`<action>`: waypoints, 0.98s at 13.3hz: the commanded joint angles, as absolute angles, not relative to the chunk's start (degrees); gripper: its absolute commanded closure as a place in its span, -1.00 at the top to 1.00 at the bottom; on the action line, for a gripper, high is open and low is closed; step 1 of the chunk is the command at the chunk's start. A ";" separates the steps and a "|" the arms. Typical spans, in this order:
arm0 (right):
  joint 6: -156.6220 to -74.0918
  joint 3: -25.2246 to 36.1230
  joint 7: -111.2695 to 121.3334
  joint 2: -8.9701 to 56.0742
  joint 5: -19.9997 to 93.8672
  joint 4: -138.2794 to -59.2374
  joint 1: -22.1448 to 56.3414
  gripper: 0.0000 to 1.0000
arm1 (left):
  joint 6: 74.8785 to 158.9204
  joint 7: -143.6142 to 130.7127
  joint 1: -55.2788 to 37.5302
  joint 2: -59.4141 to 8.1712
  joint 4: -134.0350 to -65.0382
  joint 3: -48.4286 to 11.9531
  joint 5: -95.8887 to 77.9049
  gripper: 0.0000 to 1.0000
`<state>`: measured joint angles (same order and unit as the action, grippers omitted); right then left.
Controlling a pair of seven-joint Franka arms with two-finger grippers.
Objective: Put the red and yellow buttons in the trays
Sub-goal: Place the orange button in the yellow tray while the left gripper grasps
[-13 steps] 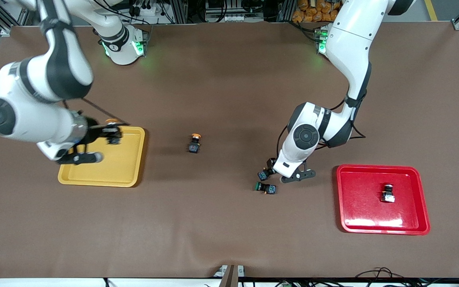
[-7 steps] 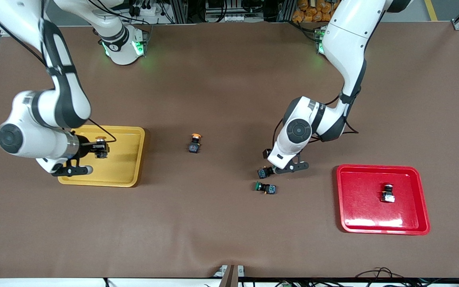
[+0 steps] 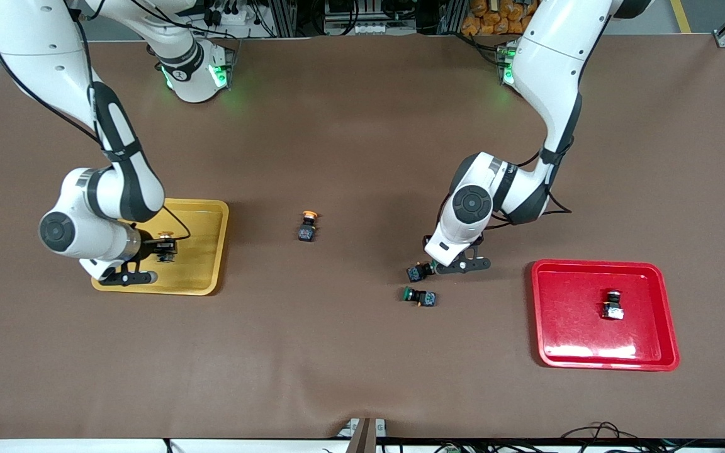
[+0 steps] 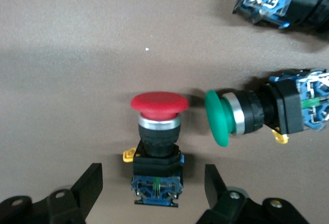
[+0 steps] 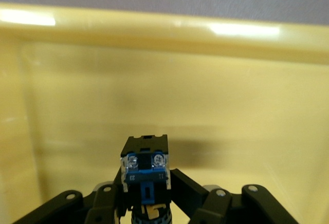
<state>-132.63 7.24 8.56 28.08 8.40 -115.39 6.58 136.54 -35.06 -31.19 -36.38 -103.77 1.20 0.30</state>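
Buttons, small, rigid and light, best pinched across the blocky body below the cap.
Right gripper (image 3: 148, 259) clamps a yellow button (image 5: 146, 175) over the yellow tray (image 3: 202, 277); left gripper (image 4: 153, 190), fingers apart, straddles a red button (image 4: 157, 149) mid-bench beside a green button (image 4: 252, 117); brown mat (image 3: 362, 365), ample room.

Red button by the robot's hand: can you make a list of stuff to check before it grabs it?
1. Left hand open: ok.
2. Red button between the fingers: ok.
3. Green button clear of the grab: not ok, its cap sits close beside the red cap.
4. Red tray has room: ok, only one button in it.
5. Right hand out of the way: ok, it holds a yellow button over the yellow tray.
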 commanded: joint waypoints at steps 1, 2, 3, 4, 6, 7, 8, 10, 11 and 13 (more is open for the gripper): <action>-134.21 6.42 9.05 26.89 7.73 -117.51 5.80 0.34 | 139.65 -34.10 -31.11 -35.95 -105.12 1.23 1.32 0.35; -134.03 6.42 8.97 26.89 7.73 -117.51 5.80 0.99 | 140.09 -34.10 -31.11 -35.95 -105.12 1.23 1.41 -0.16; -133.34 6.42 8.96 26.46 7.73 -117.42 5.71 1.00 | 140.18 -34.01 -31.20 -35.95 -105.03 1.23 1.41 -0.66; -130.72 6.42 8.88 25.85 7.73 -116.90 5.97 1.00 | 140.19 -33.93 -31.20 -35.95 -105.03 1.23 1.41 -1.00; -123.44 6.15 8.53 22.61 7.73 -114.45 6.59 1.00 | 140.19 -33.84 -31.03 -35.69 -105.12 1.23 1.32 -1.00; -119.31 6.07 8.44 20.50 7.73 -112.52 7.64 1.00 | 140.10 -33.75 -30.42 -35.07 -105.03 1.23 1.32 -1.00; -115.27 6.06 7.92 19.00 7.91 -110.15 9.30 1.00 | 140.01 -33.49 -29.54 -34.02 -105.03 1.23 1.32 -1.00; -106.74 5.80 2.93 18.28 8.61 -103.05 12.90 1.00 | 137.48 -31.30 -27.52 -30.26 -104.59 1.14 1.32 -1.00; -102.78 5.45 -0.58 18.28 9.57 -98.74 15.62 1.00 | 132.76 -29.90 -26.29 -28.41 -103.11 1.23 1.06 -1.00; -97.58 5.45 -10.23 18.81 13.17 -90.04 22.38 1.00 | 121.78 -25.86 -24.01 -25.85 -97.76 1.67 0.88 -1.00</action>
